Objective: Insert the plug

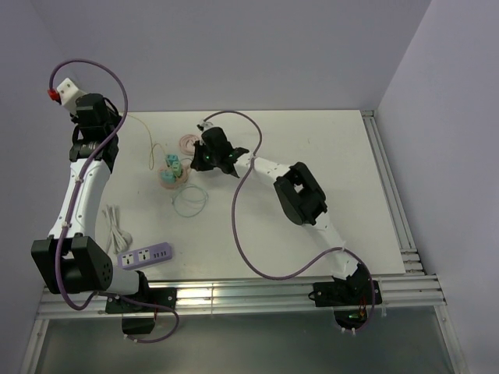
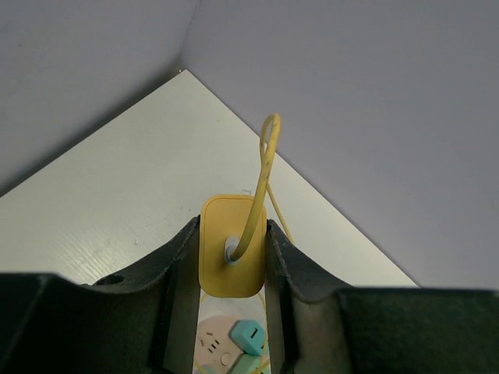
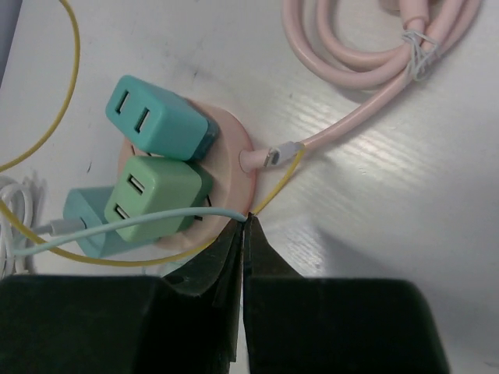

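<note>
power strip: a lilac-and-white power strip (image 1: 146,255) lies on the bench (image 1: 312,156), well nearer than the pink socket hub (image 3: 232,144) and a little to its left.
white cable: a bundled white cable (image 1: 115,224) lies between the strip and the hub, left of the hub.
hub: round and pink, flat on the bench, carrying a teal adapter (image 3: 152,117), a green adapter (image 3: 152,195) and a second teal one (image 3: 82,218).
pale cable: a thin pale cable (image 3: 187,210) crosses the near face of the hub and ends at the right gripper's tips.
right gripper: the right gripper (image 3: 246,222) sits at the hub's right rim with its jaws pressed together; I cannot tell whether the pale cable is pinched between them.
pink cable: a coiled pink cable (image 3: 366,54) lies just beyond the hub, its end at the hub's side.
left gripper: the left gripper (image 2: 231,226) is raised beyond and left of the hub, clamped on the yellow plug (image 2: 222,273).
yellow plug: held off the bench, apart from the hub, its yellow cable (image 2: 261,171) looping out of its face.
</note>
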### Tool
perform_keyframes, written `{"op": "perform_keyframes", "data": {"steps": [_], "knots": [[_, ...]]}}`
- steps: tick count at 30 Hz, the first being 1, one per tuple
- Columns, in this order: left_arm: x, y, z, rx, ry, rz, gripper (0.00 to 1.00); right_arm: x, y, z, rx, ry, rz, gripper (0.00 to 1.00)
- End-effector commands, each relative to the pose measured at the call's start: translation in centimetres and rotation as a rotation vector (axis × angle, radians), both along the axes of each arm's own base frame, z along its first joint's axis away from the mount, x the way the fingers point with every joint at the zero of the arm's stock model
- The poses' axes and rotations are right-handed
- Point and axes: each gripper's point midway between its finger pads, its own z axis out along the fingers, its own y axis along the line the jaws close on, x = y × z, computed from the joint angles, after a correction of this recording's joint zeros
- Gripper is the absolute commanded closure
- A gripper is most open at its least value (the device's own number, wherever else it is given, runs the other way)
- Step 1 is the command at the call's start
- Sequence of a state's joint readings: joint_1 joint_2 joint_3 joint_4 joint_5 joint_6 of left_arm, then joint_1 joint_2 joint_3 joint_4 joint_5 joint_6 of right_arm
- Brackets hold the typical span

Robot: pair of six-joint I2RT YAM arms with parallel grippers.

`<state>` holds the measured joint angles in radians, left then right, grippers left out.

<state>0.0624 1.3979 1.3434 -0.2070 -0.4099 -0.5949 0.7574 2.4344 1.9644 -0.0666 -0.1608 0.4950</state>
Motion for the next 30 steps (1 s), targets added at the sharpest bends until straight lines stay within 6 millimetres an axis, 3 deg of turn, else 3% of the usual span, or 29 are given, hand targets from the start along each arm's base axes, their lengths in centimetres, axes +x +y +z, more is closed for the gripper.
{"op": "perform_keyframes", "data": {"steps": [1,4,7,11,14,15,17,18,19,20,21,22,23,24,25,26,28,30], "knots": [[-0.8,0.5,5.5,0.021,-0.135,0.029,1.00,2.0,-0.2,8.2,0.093,-0.129,0.009,0.95],[-1.0,0.2,6.6,0.025,-0.184,0.007,1.00,2.4,-0.2,8.4,0.106,-0.126,0.037,0.91],[-0.6,-0.1,6.0,0.034,-0.166,-0.019,1.00,2.0,0.3,8.4,0.124,-0.111,0.082,0.83],[1.2,-1.8,2.9,0.034,-0.062,-0.133,1.00,1.0,0.7,8.4,0.136,-0.102,0.132,0.50],[1.6,-2.4,1.5,0.045,-0.020,-0.177,1.00,0.2,0.4,8.4,0.134,-0.083,0.150,0.39],[1.9,-2.6,1.3,0.041,-0.016,-0.191,1.00,-0.1,0.3,9.3,0.142,-0.089,0.156,0.37],[2.8,-2.6,0.5,0.052,0.026,-0.209,1.00,-0.9,-0.2,8.8,0.132,-0.073,0.165,0.36],[3.4,-3.3,2.3,0.056,-0.005,-0.251,1.00,-1.2,-0.5,10.1,0.140,-0.087,0.165,0.36],[4.1,-4.3,2.7,0.048,-0.017,-0.308,1.00,-1.7,-1.1,9.3,0.121,-0.070,0.160,0.35],[4.4,-5.4,4.5,0.044,-0.065,-0.372,1.00,-2.0,-1.4,10.5,0.127,-0.087,0.155,0.35],[4.5,-8.0,5.4,0.013,-0.107,-0.520,1.00,-2.3,-1.7,10.7,0.124,-0.084,0.153,0.35],[4.5,-9.1,7.9,0.019,-0.202,-0.583,1.00,-2.8,-2.3,9.9,0.105,-0.068,0.152,0.35],[4.2,-10.4,8.6,-0.022,-0.245,-0.640,1.00,-3.2,-2.7,11.0,0.111,-0.078,0.151,0.35],[3.3,-12.8,10.0,-0.042,-0.304,-0.782,1.00,-3.5,-3.0,11.1,0.107,-0.079,0.150,0.35],[2.7,-14.0,10.9,-0.060,-0.345,-0.848,1.00,-3.9,-3.7,10.1,0.087,-0.062,0.142,0.35],[2.0,-15.4,12.4,-0.098,-0.417,-0.930,1.00,-4.3,-4.2,11.4,0.096,-0.081,0.138,0.34],[0.4,-17.9,12.9,-0.152,-0.438,-1.104,1.00,-5.1,-5.2,10.6,0.078,-0.075,0.128,0.33],[-1.0,-19.3,14.8,-0.204,-0.501,-1.207,1.00,-5.6,-6.0,12.1,0.088,-0.100,0.115,0.30]]}}
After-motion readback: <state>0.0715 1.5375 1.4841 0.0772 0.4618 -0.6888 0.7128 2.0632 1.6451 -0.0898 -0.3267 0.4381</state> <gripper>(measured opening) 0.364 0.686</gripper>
